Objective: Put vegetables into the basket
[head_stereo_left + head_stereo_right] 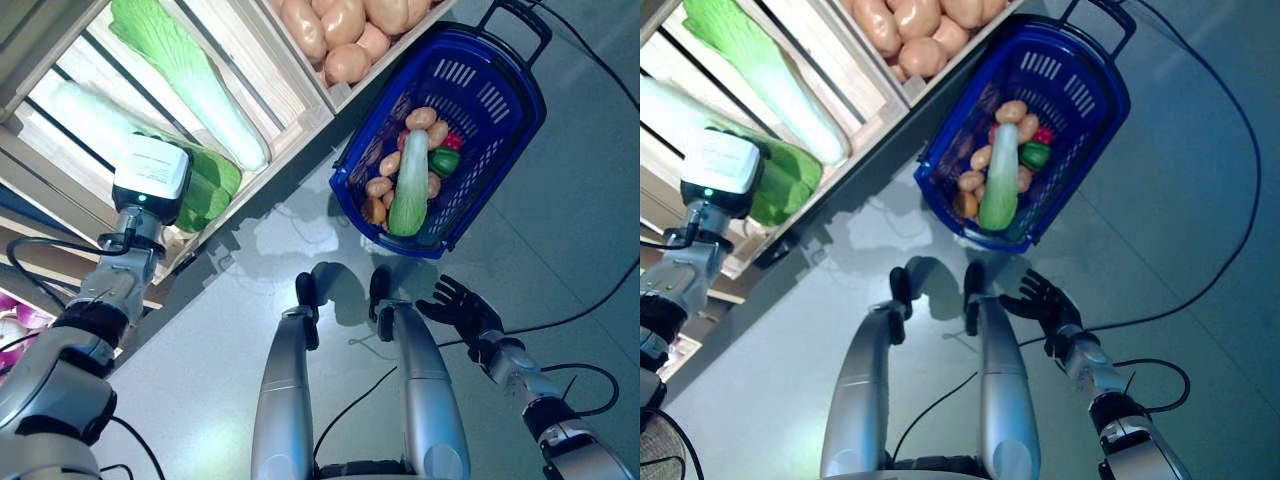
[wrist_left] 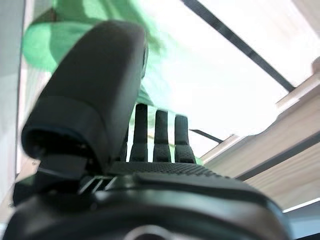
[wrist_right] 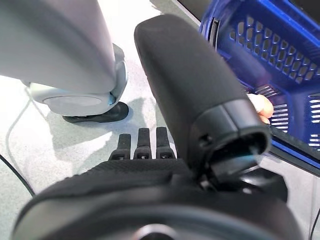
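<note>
left eye view showed you a pale grey floor (image 1: 250, 300) with a blue plastic basket (image 1: 500, 120) standing on it, its black handle (image 1: 520, 20) folded back at the far end. inside it lay a long pale green cabbage (image 1: 410, 185) among several potatoes (image 1: 422, 118), a green pepper (image 1: 444, 161) and something small and red just beside the pepper. along the left ran a slatted wooden shelf (image 1: 290, 95), with a heap of potatoes in the far crate (image 1: 340, 35) and long napa cabbages (image 1: 190, 75) lying in the near compartments.

your left hand (image 2: 155, 132) was reaching into the near compartment of the shelf, over the leafy green end of a cabbage (image 1: 205, 185). in its wrist view the fingers stood straight out in a row against the green and white leaves, not curled round anything, though you could not tell whether they touched.

your right hand (image 1: 462, 305) hung low over the floor just beside the basket's near corner, fingers spread wide and holding nothing; its wrist view caught the basket's blue slotted wall (image 3: 265, 55).
</note>
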Available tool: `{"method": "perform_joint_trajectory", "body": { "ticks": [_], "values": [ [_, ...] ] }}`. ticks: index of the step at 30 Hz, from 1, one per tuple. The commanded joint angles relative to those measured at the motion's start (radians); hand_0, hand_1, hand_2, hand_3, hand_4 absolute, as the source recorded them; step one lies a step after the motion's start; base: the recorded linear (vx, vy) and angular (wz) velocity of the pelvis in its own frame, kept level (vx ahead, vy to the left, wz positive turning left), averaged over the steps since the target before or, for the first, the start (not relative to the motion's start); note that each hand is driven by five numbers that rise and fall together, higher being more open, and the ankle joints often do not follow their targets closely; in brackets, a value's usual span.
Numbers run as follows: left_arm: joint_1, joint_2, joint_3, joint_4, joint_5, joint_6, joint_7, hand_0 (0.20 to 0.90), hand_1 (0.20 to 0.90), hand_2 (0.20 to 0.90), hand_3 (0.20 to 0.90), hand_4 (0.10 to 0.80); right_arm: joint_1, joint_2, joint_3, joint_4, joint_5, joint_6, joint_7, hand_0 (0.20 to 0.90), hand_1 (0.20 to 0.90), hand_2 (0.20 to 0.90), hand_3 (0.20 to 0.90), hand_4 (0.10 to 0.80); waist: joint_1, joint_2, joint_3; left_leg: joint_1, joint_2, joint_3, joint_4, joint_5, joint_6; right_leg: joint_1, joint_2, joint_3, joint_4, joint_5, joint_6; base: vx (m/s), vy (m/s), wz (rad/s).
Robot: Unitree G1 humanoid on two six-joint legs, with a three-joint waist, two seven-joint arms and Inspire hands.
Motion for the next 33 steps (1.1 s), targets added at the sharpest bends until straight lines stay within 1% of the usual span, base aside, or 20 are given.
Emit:
{"method": "perform_joint_trajectory", "body": {
  "ticks": [1, 3, 6, 7, 8, 9, 12, 14, 15, 18, 21, 23, 26, 27, 29, 30, 31, 32, 33],
  "values": [
    [-0.013, 0.079, 0.033, -0.015, -0.040, 0.004, 0.010, 0.300, 0.300, 0.300, 0.300, 0.400, 0.074, -0.036, -0.030, -0.056, 0.050, -0.035, -0.036, 0.900, 0.900, 0.900, 0.900, 0.800, 0.011, -0.008, -0.002, 0.031, -0.011, 0.045, -0.045, -0.016, -0.013, 0.072, -0.023, 0.003, -0.096, 0.048, 0.026, 0.000, 0.000, 0.00],
    [-0.015, 0.075, 0.034, -0.008, -0.052, -0.003, 0.008, 0.300, 0.300, 0.300, 0.300, 0.400, 0.074, -0.036, -0.031, -0.042, 0.048, -0.040, -0.032, 0.900, 0.900, 0.900, 0.900, 0.800, 0.011, -0.009, -0.002, 0.040, -0.011, 0.048, -0.045, -0.018, -0.013, 0.082, -0.024, 0.002, -0.099, 0.048, 0.025, 0.000, 0.000, 0.00],
    [0.002, 0.063, 0.037, -0.014, -0.054, -0.040, 0.017, 0.300, 0.300, 0.300, 0.300, 0.400, 0.075, -0.032, -0.036, -0.019, 0.043, -0.044, -0.021, 0.900, 0.900, 0.900, 0.900, 0.800, 0.013, -0.010, -0.002, 0.071, -0.015, 0.047, -0.057, -0.017, -0.014, 0.115, -0.023, 0.003, -0.117, 0.050, 0.028, 0.008, -0.013, 0.00],
    [0.012, 0.062, 0.043, -0.026, -0.083, -0.054, 0.037, 0.300, 0.300, 0.300, 0.300, 0.400, 0.077, -0.029, -0.037, -0.016, 0.035, -0.042, -0.017, 0.900, 0.900, 0.900, 0.900, 0.800, 0.013, -0.013, -0.002, 0.090, -0.016, 0.047, -0.072, -0.012, -0.016, 0.133, -0.021, 0.004, -0.133, 0.055, 0.031, -0.055, -0.033, 0.01],
    [0.012, 0.062, 0.047, -0.030, -0.096, -0.060, 0.043, 0.300, 0.300, 0.300, 0.300, 0.400, 0.075, -0.028, -0.038, -0.016, 0.034, -0.043, -0.016, 0.900, 0.900, 0.900, 0.900, 0.800, 0.013, -0.014, -0.002, 0.080, -0.016, 0.053, -0.083, 0.014, -0.009, 0.125, -0.022, -0.001, -0.146, 0.079, 0.024, -0.039, -0.048, 0.03],
    [0.020, 0.052, 0.065, -0.040, -0.137, -0.095, 0.062, 0.300, 0.300, 0.300, 0.300, 0.400, 0.078, -0.019, -0.036, -0.003, 0.035, -0.047, -0.022, 0.900, 0.900, 0.900, 0.900, 0.800, 0.014, -0.020, -0.002, 0.118, -0.020, 0.055, -0.114, 0.024, -0.014, 0.164, -0.022, -0.003, -0.185, 0.090, 0.031, -0.029, -0.046, 0.05],
    [0.029, 0.036, 0.095, -0.044, -0.187, -0.164, 0.112, 0.300, 0.300, 0.300, 0.300, 0.400, 0.078, -0.002, -0.039, 0.018, 0.026, -0.049, -0.033, 0.900, 0.900, 0.900, 0.900, 0.800, 0.019, -0.034, -0.002, 0.205, -0.035, 0.062, -0.192, 0.048, -0.021, 0.262, -0.024, -0.015, -0.288, 0.120, 0.046, 0.039, -0.048, 0.04],
    [0.031, 0.030, 0.102, -0.053, -0.229, -0.196, 0.137, 0.300, 0.300, 0.300, 0.300, 0.400, 0.081, 0.007, -0.036, 0.033, 0.024, -0.061, -0.039, 0.900, 0.900, 0.900, 0.900, 0.800, 0.026, -0.037, -0.002, 0.247, -0.040, 0.066, -0.231, 0.062, -0.022, 0.308, -0.030, -0.024, -0.329, 0.133, 0.052, 0.027, -0.040, 0.01],
    [0.037, 0.021, 0.111, -0.060, -0.248, -0.226, 0.145, 0.300, 0.300, 0.300, 0.300, 0.400, 0.085, 0.015, -0.040, 0.050, 0.024, -0.069, -0.040, 0.900, 0.900, 0.900, 0.900, 0.800, 0.032, -0.039, -0.011, 0.287, -0.048, 0.065, -0.272, 0.073, -0.023, 0.347, -0.034, -0.035, -0.364, 0.142, 0.060, 0.034, -0.032, 0.02],
    [0.072, -0.002, 0.147, -0.086, -0.297, -0.288, 0.152, 0.300, 0.300, 0.300, 0.300, 0.400, 0.098, 0.031, -0.043, 0.064, 0.027, -0.071, -0.056, 0.900, 0.900, 0.900, 0.900, 0.800, 0.044, -0.040, -0.037, 0.351, -0.054, 0.068, -0.344, 0.091, -0.023, 0.404, -0.039, -0.050, -0.414, 0.151, 0.068, 0.050, -0.033, 0.00],
    [0.137, -0.022, 0.209, -0.146, -0.319, -0.354, 0.168, 0.300, 0.300, 0.300, 0.300, 0.400, 0.128, 0.059, -0.062, 0.095, 0.001, -0.067, -0.068, 0.900, 0.900, 0.900, 0.900, 0.800, 0.059, -0.049, -0.069, 0.441, -0.055, 0.068, -0.448, 0.122, -0.027, 0.495, -0.046, -0.071, -0.496, 0.173, 0.083, 0.086, -0.056, 0.04],
    [0.169, -0.018, 0.231, -0.190, -0.337, -0.367, 0.164, 0.300, 0.300, 0.300, 0.300, 0.400, 0.147, 0.067, -0.070, 0.102, -0.004, -0.071, -0.070, 0.900, 0.900, 0.900, 0.900, 0.800, 0.066, -0.052, -0.085, 0.479, -0.053, 0.069, -0.493, 0.132, -0.028, 0.531, -0.045, -0.078, -0.530, 0.182, 0.090, 0.083, -0.051, 0.04],
    [0.266, -0.043, 0.296, -0.292, -0.373, -0.395, 0.176, 0.300, 0.300, 0.300, 0.300, 0.400, 0.196, 0.094, -0.097, 0.114, -0.031, -0.094, -0.075, 0.900, 0.900, 0.900, 0.900, 0.800, 0.081, -0.053, -0.126, 0.569, -0.049, 0.062, -0.599, 0.151, -0.031, 0.619, -0.040, -0.096, -0.613, 0.200, 0.102, 0.102, -0.061, 0.09],
    [0.310, -0.060, 0.327, -0.339, -0.406, -0.418, 0.180, 0.300, 0.300, 0.300, 0.300, 0.400, 0.218, 0.107, -0.109, 0.113, -0.044, -0.112, -0.074, 0.900, 0.900, 0.900, 0.900, 0.800, 0.087, -0.054, -0.149, 0.602, -0.047, 0.058, -0.638, 0.162, -0.034, 0.655, -0.038, -0.105, -0.649, 0.210, 0.106, 0.091, -0.061, 0.01],
    [0.362, -0.091, 0.360, -0.400, -0.407, -0.414, 0.169, 0.300, 0.300, 0.300, 0.300, 0.400, 0.243, 0.118, -0.123, 0.107, -0.052, -0.125, -0.078, 0.900, 0.900, 0.900, 0.900, 0.800, 0.095, -0.056, -0.174, 0.643, -0.048, 0.049, -0.667, 0.162, -0.036, 0.700, -0.036, -0.114, -0.680, 0.214, 0.112, 0.125, -0.060, 0.10],
    [0.401, -0.112, 0.380, -0.441, -0.421, -0.433, 0.174, 0.300, 0.300, 0.300, 0.300, 0.400, 0.261, 0.125, -0.134, 0.099, -0.053, -0.134, -0.079, 0.900, 0.900, 0.900, 0.900, 0.800, 0.098, -0.058, -0.195, 0.669, -0.049, 0.045, -0.688, 0.167, -0.035, 0.728, -0.035, -0.121, -0.705, 0.223, 0.115, 0.153, -0.062, 0.18],
    [0.423, -0.128, 0.395, -0.467, -0.436, -0.440, 0.169, 0.300, 0.300, 0.300, 0.300, 0.400, 0.273, 0.130, -0.141, 0.088, -0.054, -0.141, -0.077, 0.900, 0.900, 0.900, 0.900, 0.800, 0.101, -0.060, -0.205, 0.687, -0.048, 0.043, -0.699, 0.164, -0.036, 0.748, -0.036, -0.125, -0.716, 0.224, 0.118, 0.098, -0.043, 0.13],
    [0.428, -0.130, 0.398, -0.472, -0.441, -0.444, 0.170, 0.300, 0.300, 0.300, 0.300, 0.400, 0.275, 0.130, -0.142, 0.086, -0.054, -0.141, -0.077, 0.900, 0.900, 0.900, 0.900, 0.800, 0.100, -0.061, -0.208, 0.687, -0.048, 0.043, -0.701, 0.167, -0.035, 0.749, -0.036, -0.127, -0.720, 0.228, 0.118, 0.109, -0.056, 0.11],
    [0.474, -0.163, 0.441, -0.526, -0.512, -0.476, 0.147, 0.300, 0.300, 0.300, 0.300, 0.400, 0.294, 0.143, -0.154, 0.053, -0.060, -0.149, -0.081, 0.900, 0.900, 0.900, 0.900, 0.800, 0.106, -0.068, -0.235, 0.710, -0.047, 0.038, -0.706, 0.164, -0.033, 0.772, -0.036, -0.131, -0.728, 0.230, 0.120, 0.093, -0.057, 0.20]
  ]
}}
